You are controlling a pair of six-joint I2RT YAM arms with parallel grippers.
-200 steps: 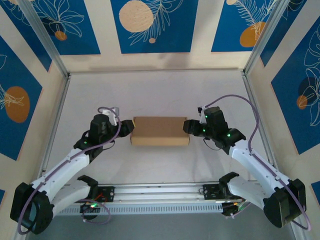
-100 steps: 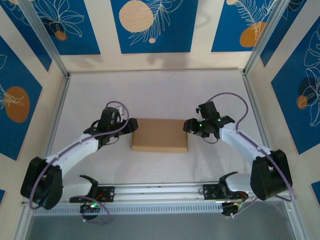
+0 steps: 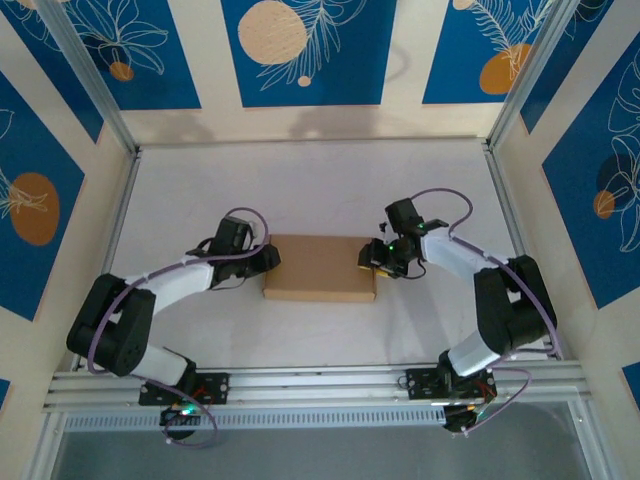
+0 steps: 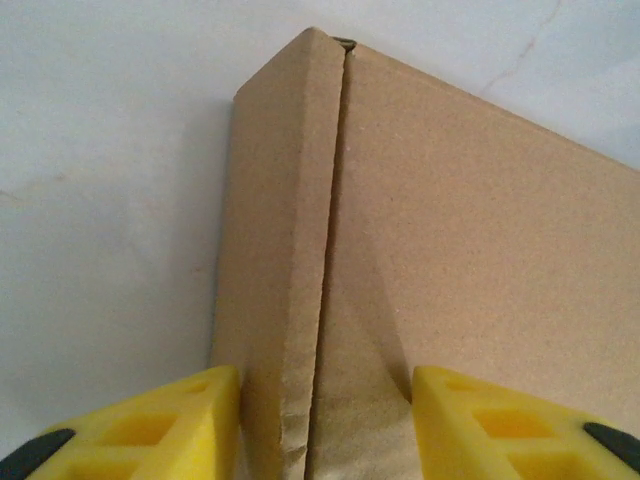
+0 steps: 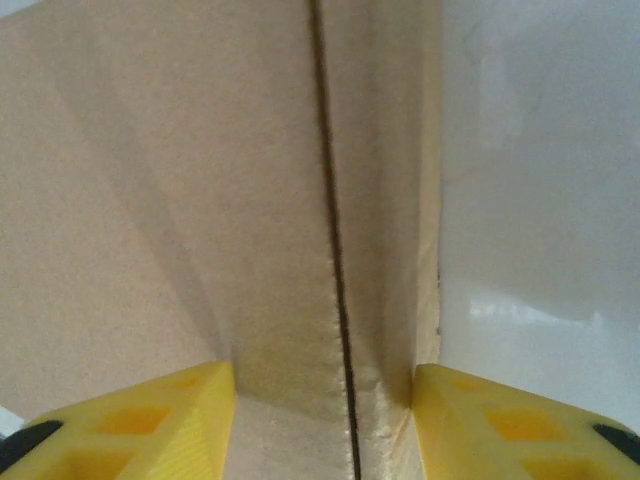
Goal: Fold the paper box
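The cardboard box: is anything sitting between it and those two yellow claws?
Nothing visible does. The left gripper and right gripper are at opposite ends of the paper box, and each wrist view shows yellow fingers straddling a cardboard edge.

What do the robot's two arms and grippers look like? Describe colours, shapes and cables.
The left arm and right arm have white links with chunky black joints. A purple-grey cable loops along each, and small green lights dot them. The left gripper and right gripper carry bright yellow fingers with hollow cells and black outer corners.
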